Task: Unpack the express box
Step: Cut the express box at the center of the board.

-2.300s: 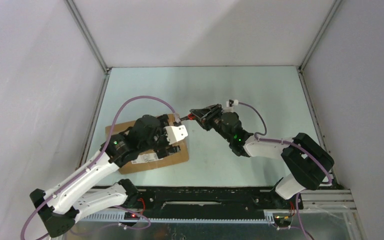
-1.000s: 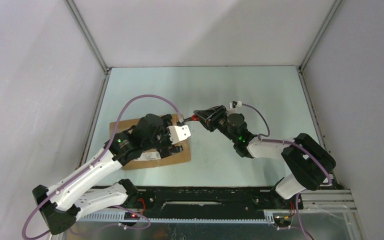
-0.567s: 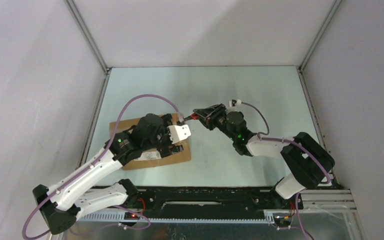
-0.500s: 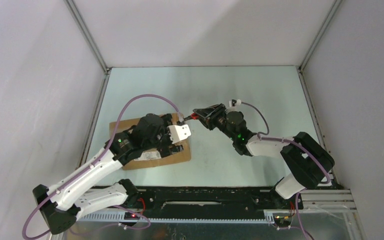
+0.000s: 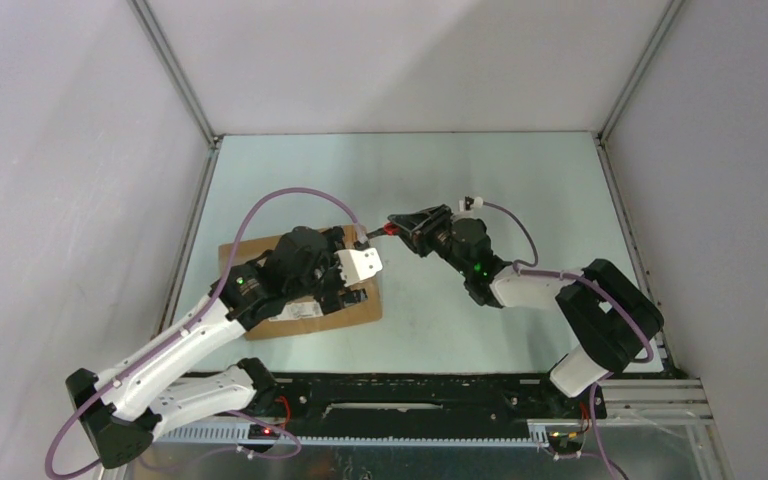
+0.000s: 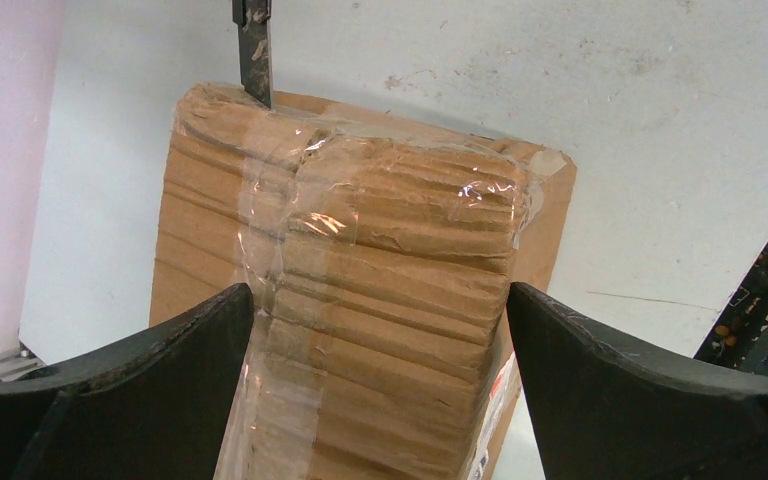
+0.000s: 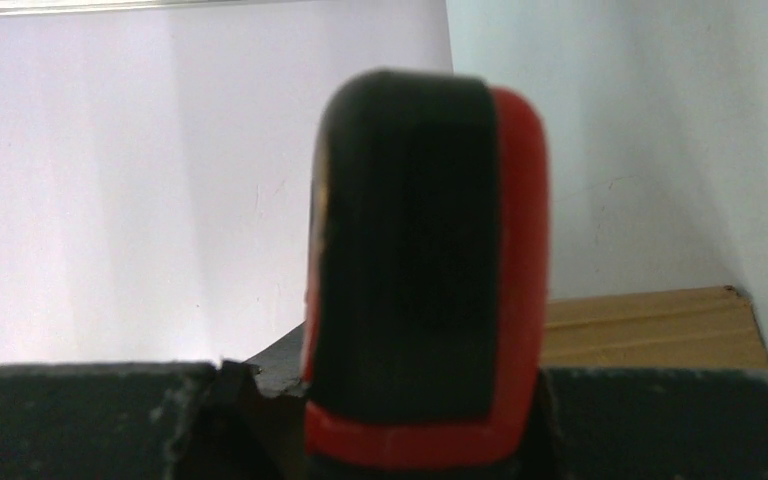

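The express box (image 5: 356, 312), brown cardboard with clear tape, lies flat at the left of the table under my left arm. My left gripper (image 5: 348, 288) is open, its two fingers spread wide over the box's taped top (image 6: 390, 250); I cannot tell if they press on it. My right gripper (image 5: 402, 221) is shut on a red and black utility knife (image 7: 420, 270). The knife's blade (image 6: 254, 50) points left, nearly level, at the box's right edge. A strip of the box (image 7: 650, 325) shows behind the knife handle.
White enclosure walls with aluminium corner rails (image 5: 175, 70) close in the table on three sides. A black base rail (image 5: 410, 400) runs along the near edge. A purple cable (image 5: 290, 195) loops above the left arm.
The right wrist has shifted slightly up and right, with the knife tip still by the box's far right corner. The left arm and box have stayed put over the last second.
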{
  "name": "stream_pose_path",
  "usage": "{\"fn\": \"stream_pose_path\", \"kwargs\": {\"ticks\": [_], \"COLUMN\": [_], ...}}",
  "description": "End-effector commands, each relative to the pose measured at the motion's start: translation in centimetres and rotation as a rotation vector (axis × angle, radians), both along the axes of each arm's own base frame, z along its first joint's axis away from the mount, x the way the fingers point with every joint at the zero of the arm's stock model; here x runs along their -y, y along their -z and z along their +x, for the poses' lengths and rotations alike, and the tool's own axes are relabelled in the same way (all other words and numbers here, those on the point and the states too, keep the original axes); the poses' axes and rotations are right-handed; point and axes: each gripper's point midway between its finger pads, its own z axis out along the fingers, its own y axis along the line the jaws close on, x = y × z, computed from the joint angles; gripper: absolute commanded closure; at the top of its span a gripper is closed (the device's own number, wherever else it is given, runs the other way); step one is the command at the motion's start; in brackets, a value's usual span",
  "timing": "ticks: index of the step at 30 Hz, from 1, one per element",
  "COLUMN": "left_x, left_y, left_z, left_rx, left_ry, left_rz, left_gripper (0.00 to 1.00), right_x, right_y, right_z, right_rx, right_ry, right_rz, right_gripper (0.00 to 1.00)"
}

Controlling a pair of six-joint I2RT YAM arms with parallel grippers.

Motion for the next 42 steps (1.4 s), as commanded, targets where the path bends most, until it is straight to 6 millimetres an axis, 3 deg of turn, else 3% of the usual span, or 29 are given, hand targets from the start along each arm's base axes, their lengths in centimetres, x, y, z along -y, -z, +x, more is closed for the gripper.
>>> {"fn": "stream_pose_path", "kwargs": {"ticks": [1, 17, 26, 42], "left_x": [0.0, 0.1, 0.1, 0.0], "left_y": [0.5, 0.6, 0.8, 0.8], "left_z": [-0.5, -0.4, -0.4, -0.4], "left_rx": [-0.027, -0.030, -0.035, -0.036], "left_ry": [0.013, 0.014, 0.013, 0.009], "left_rz": [0.011, 0.017, 0.020, 0.021], "left_gripper": [0.02, 0.02, 0.02, 0.02], "right_x": [0.0, 0.7, 0.0, 0.3], "right_y": [-2.3, -3.6, -3.7, -4.5], "right_z": [0.9, -0.2, -1.3, -1.2], "right_rx": [0.050, 0.066, 0.068, 0.078], "right_ry": [0.016, 0.028, 0.000, 0.013], "right_rz": [0.039, 0.114, 0.132, 0.149], "right_gripper": [1.00, 1.00, 1.00, 1.00]}}
